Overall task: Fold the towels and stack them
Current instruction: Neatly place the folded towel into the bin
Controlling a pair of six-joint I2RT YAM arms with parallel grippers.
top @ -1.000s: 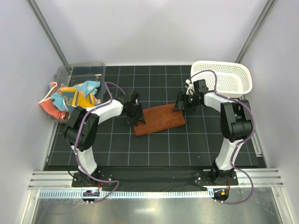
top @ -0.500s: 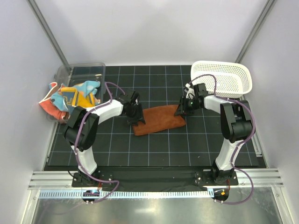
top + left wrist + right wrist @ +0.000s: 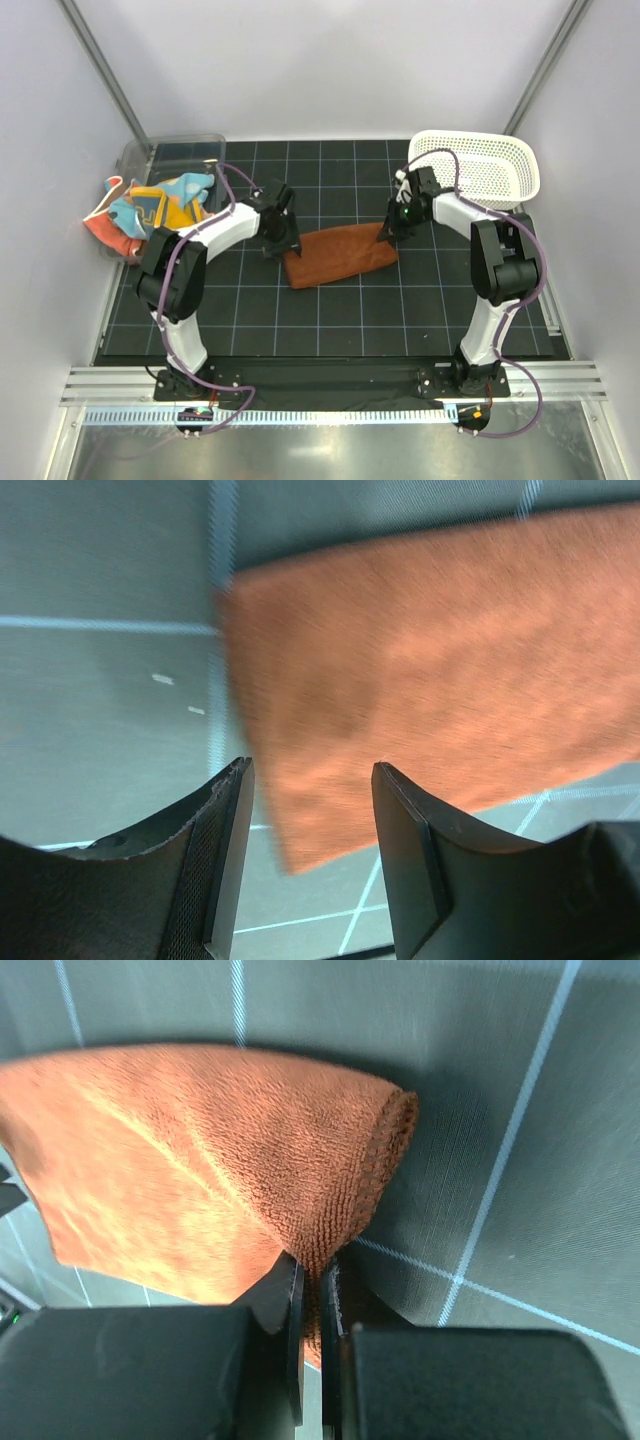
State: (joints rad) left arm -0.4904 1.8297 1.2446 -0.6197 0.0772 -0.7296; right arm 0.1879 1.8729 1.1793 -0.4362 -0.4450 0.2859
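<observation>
Your right gripper pinched the towel at its right end; its long axis ran leftward to your open left gripper.

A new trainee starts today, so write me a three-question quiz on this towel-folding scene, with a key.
1. True or false: the right fingers are shut on an edge of the brown towel.
2. Pick one. The left fingers are: A) clamped on the towel, B) open and gripping nothing, C) shut and empty.
3. Short answer: where do the patterned towels lie?

Key: 1 true. 2 B. 3 Heaped in the clear bin on the left, with some spilling over its side.
</observation>
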